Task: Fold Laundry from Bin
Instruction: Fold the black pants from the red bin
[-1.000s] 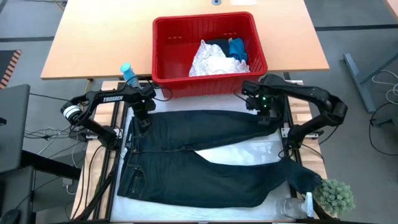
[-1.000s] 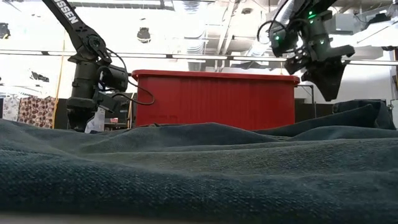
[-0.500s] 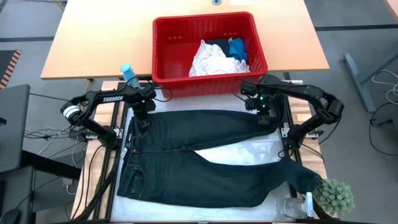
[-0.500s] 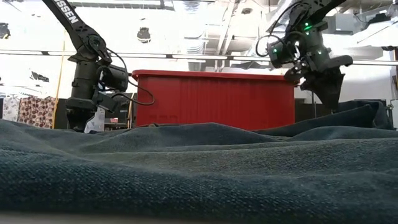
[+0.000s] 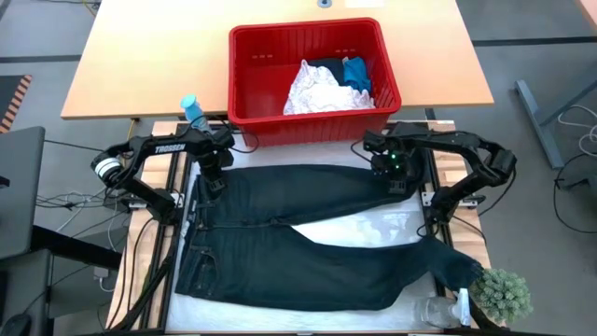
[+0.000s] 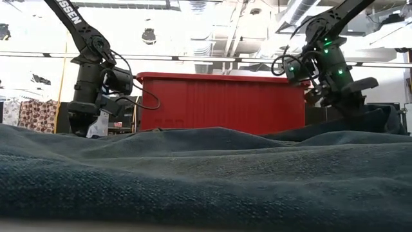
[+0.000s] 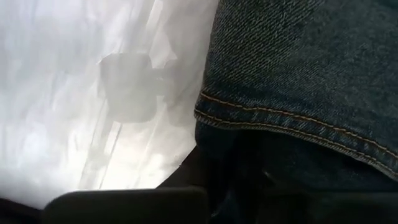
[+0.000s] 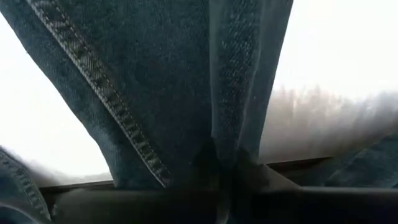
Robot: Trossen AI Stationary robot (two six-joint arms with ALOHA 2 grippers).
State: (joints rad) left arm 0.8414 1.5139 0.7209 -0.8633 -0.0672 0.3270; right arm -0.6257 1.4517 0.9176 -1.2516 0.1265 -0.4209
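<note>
Right claw (image 5: 395, 179) lowered, onto jeans (image 5: 308, 233) hem

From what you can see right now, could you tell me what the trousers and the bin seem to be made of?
The trousers look like dark denim: twill weave and stitched seams show in the wrist views. The bin looks like red moulded plastic, with ribbed walls and a slight sheen.

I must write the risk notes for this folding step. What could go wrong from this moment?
The right gripper has only the hem of the dark jeans; it may slip out on lifting. The lower leg end lies against the small plant and glass jar; pulling could tip them. The left gripper works close to the red bin.
</note>
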